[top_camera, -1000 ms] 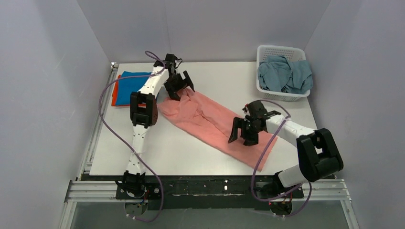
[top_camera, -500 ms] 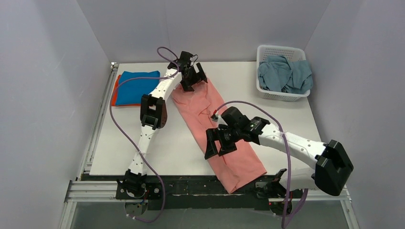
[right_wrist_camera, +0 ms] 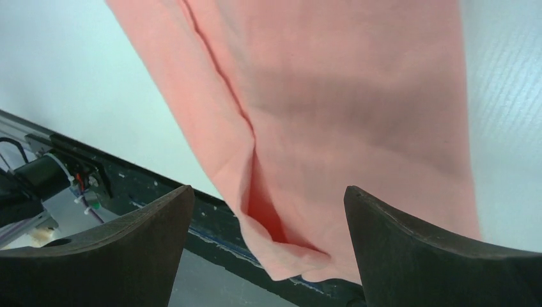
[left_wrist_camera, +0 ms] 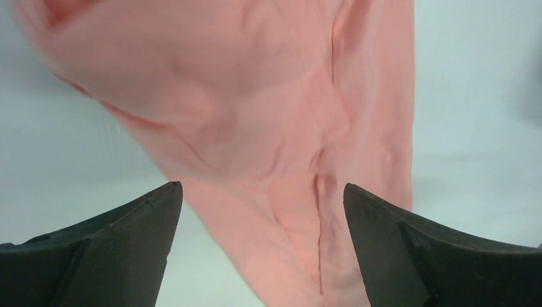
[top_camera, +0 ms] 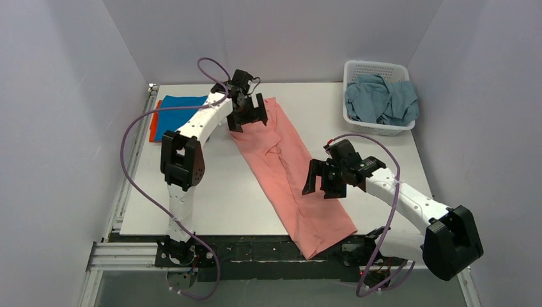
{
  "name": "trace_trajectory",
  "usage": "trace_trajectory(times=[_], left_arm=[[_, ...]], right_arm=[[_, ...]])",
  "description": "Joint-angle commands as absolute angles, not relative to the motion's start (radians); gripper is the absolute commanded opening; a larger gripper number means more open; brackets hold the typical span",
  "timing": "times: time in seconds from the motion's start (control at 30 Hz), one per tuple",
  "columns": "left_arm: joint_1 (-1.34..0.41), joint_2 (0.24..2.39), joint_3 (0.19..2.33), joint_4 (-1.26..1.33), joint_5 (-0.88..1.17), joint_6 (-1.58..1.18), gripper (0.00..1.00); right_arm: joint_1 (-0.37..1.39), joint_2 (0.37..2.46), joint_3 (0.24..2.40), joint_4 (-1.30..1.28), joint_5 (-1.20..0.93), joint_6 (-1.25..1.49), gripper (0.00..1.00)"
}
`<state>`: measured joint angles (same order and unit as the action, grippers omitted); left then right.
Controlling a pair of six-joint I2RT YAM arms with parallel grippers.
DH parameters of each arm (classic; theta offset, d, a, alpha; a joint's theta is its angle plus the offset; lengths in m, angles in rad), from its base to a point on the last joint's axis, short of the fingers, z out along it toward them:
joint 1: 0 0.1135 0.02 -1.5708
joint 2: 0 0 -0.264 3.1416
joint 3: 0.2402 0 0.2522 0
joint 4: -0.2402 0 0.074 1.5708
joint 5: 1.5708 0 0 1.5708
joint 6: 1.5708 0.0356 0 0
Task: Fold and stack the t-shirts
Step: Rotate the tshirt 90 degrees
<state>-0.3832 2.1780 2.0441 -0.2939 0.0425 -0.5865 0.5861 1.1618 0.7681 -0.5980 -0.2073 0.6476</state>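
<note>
Left gripper (top_camera: 248, 120) hangs spread over the far end of the salmon-pink t-shirt (top_camera: 281, 160), right gripper (top_camera: 317, 189) likewise spread above its near half, seemingly clear of the cloth.

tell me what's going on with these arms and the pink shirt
Two robot arms are working on a salmon-pink cotton t-shirt, which lies as a long narrow strip diagonally across the white table, its near end hanging over the edge. The left gripper hovers open over the far end, the right gripper open over the near half; neither holds it. A folded bright blue t-shirt sits on an orange one at far left; a grey-blue one lies in the white perforated basket.
</note>
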Motion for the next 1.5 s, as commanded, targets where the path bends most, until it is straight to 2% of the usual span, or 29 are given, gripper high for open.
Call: trace_trajectory(times=[0.0, 0.17, 0.3, 0.47, 0.6, 0.77, 0.97, 1.2, 1.37, 1.47], left_arm=[[-0.456, 2.111, 1.806, -0.287, 0.099, -0.602, 0.98], [-0.457, 2.254, 1.886, -0.353, 0.102, -0.641, 0.98], [-0.453, 2.398, 2.069, -0.445, 0.056, -0.632, 0.98], [-0.426, 2.599, 2.339, -0.543, 0.128, -0.666, 0.98], [-0.396, 2.747, 2.494, -0.477, 0.186, -0.724, 0.98], [-0.376, 2.882, 2.647, -0.255, 0.276, -0.856, 0.98], [-0.348, 2.877, 2.659, -0.178, 0.192, -0.822, 0.98], [-0.300, 2.765, 2.614, -0.183, 0.247, -0.682, 0.98], [-0.327, 2.648, 2.598, -0.244, 0.269, -0.595, 0.98], [-0.339, 2.508, 2.470, -0.264, 0.335, -0.586, 0.98]], right_arm=[[0.567, 1.208, 0.749, -0.567, -0.206, 0.629, 0.96], [0.565, 1.246, 0.705, -0.522, -0.204, 0.631, 0.96], [0.565, 1.306, 0.678, -0.459, -0.289, 0.649, 0.95], [0.571, 1.392, 0.704, -0.416, -0.377, 0.688, 0.94], [0.624, 1.431, 0.741, -0.403, -0.430, 0.695, 0.94], [0.774, 1.550, 0.871, -0.414, -0.490, 0.666, 0.94], [0.844, 1.633, 1.024, -0.479, -0.518, 0.610, 0.94], [0.842, 1.547, 1.094, -0.610, -0.234, 0.684, 0.97], [0.835, 1.448, 1.052, -0.664, -0.075, 0.776, 0.98], [0.794, 1.343, 0.952, -0.635, -0.056, 0.800, 0.95]])
